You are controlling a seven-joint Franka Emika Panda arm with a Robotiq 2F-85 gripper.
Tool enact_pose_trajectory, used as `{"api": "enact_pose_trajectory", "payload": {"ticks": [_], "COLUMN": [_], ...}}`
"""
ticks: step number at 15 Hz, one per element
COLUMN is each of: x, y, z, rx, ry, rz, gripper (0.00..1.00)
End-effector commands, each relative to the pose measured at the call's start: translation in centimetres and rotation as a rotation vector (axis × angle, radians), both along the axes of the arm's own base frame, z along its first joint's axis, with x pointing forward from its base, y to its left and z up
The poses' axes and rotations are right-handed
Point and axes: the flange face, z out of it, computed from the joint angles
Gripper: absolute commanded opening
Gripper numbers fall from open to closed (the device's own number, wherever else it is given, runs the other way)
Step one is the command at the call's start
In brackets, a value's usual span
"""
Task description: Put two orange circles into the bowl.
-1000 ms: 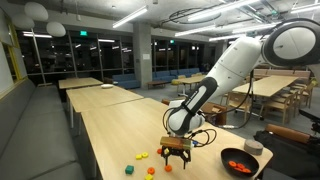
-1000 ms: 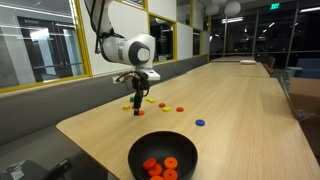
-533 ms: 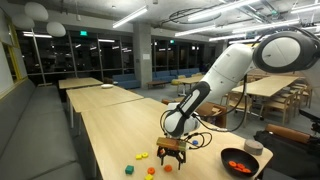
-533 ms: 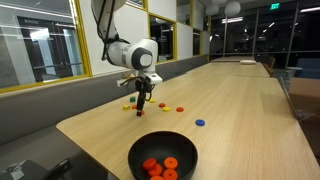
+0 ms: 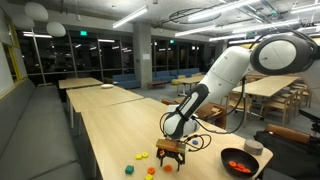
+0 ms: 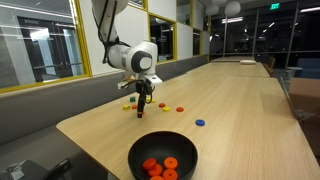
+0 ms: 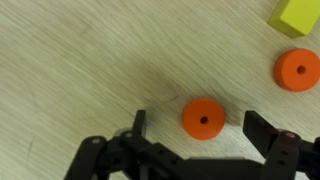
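In the wrist view an orange circle (image 7: 203, 118) with a small centre hole lies flat on the wooden table between my open fingers, untouched. My gripper (image 7: 201, 128) is open around it. A second orange circle (image 7: 298, 70) lies at the right edge. In both exterior views the gripper (image 5: 171, 153) (image 6: 141, 108) hangs low over the coloured pieces. The black bowl (image 5: 238, 155) (image 6: 137, 152) stands apart from the gripper and holds several orange discs (image 6: 160, 166).
A yellow block (image 7: 297, 15) lies at the top right of the wrist view. Yellow (image 6: 163, 105), red (image 6: 180, 108) and blue (image 6: 200, 123) discs lie on the table. A small grey cup (image 5: 252, 147) stands by the bowl. The table edge is close by.
The gripper has shifted slightly sideways over the pieces and stays low and open. Nothing has been picked up.
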Motion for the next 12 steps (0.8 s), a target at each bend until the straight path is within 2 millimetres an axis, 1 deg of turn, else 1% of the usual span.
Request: {"api": "enact_pose_trajectory", "payload": {"ticks": [1, 7, 12], "x": [0.3, -0.1, -0.1], "y": [0.5, 1.5, 1.6], "z": [0.3, 0.3, 0.3], "rx": [-0.017, -0.061, -0.087], "ry": [-0.032, -0.052, -0.044], "rz": [0.037, 0.096, 0.145], "gripper": [1.00, 1.00, 1.00]}}
